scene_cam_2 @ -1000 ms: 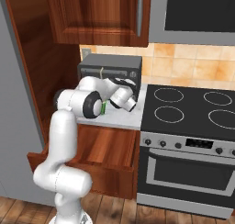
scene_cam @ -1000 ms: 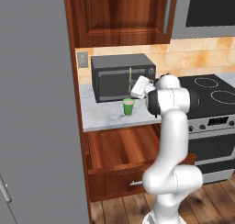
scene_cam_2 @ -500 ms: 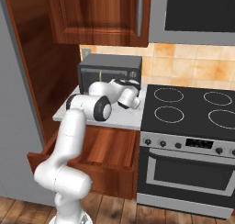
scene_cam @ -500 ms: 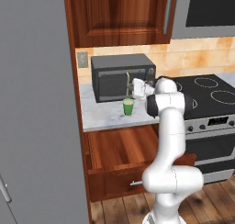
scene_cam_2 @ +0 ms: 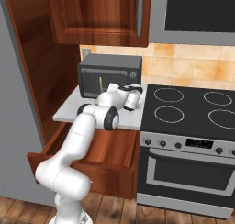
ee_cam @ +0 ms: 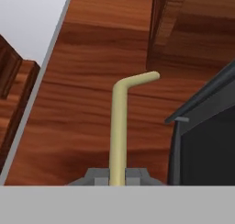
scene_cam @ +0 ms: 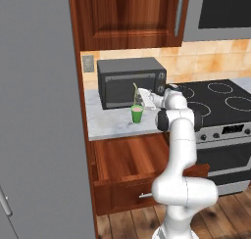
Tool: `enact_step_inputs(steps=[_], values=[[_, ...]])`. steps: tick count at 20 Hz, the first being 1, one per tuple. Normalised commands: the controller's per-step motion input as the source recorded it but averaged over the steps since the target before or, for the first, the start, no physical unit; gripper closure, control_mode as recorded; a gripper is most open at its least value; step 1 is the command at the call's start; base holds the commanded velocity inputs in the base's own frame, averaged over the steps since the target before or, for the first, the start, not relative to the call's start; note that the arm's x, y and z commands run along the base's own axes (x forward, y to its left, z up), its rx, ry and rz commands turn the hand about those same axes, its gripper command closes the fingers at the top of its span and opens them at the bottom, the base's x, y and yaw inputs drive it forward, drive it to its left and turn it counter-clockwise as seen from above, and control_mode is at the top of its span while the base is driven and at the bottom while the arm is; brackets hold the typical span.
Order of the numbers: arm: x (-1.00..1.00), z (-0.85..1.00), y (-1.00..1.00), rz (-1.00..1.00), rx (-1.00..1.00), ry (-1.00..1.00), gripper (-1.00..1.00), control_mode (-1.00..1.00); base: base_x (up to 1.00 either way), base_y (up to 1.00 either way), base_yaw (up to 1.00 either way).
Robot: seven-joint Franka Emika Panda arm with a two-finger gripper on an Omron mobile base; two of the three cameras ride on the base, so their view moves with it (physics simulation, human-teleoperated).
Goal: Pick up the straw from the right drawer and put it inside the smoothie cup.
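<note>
Carefully, with my gripper (ee_cam: 117, 181) clamped on the straw (ee_cam: 117, 131), I'd lower it plumb into the smoothie cup (scene_cam: 137, 114) just below.

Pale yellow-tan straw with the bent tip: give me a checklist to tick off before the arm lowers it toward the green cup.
1. Gripper shut on the pale yellow-tan straw: ok.
2. Straw's bent tip away from the fingers, straight end at them: ok.
3. Small bright green smoothie cup upright on the grey counter: ok.
4. Straw above the cup: ok; centred over its mouth: cannot tell.
5. Black microwave close behind, clearance: cannot tell.
6. Reddish-brown wooden drawer open: ok.
</note>
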Motion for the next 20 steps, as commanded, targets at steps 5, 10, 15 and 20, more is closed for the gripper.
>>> enact_step_inputs(steps=[5, 10, 15, 20], values=[[0.00, 0.00, 0.07, 0.03, 0.00, -0.02, 1.00, -1.00, 0.00, 0.00, 0.00], [-0.11, 0.15, 0.03, 0.00, 0.00, -0.01, 1.00, -1.00, 0.00, 0.00, 0.00], [-0.26, 0.52, 0.13, 0.00, -0.04, -0.03, 1.00, -1.00, 0.00, 0.00, 0.00], [-0.45, 0.22, 0.02, 0.00, -0.08, 0.00, 1.00, -1.00, 0.00, 0.00, 0.00]])
